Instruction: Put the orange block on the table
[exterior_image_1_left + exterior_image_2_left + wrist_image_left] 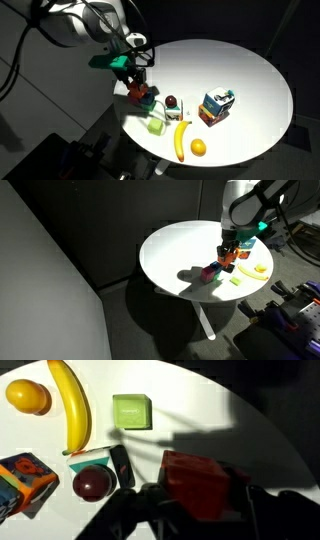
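- The gripper (135, 86) is clenched on the orange block (198, 482); in the wrist view the block fills the gap between the fingers.
- In an exterior view the block is over the left part of the table (240, 70), near its edge. It does not touch the top.
- In the wrist view a green block (131, 412), a banana (68, 405) and an orange (27, 396) lie to its left, farther off.
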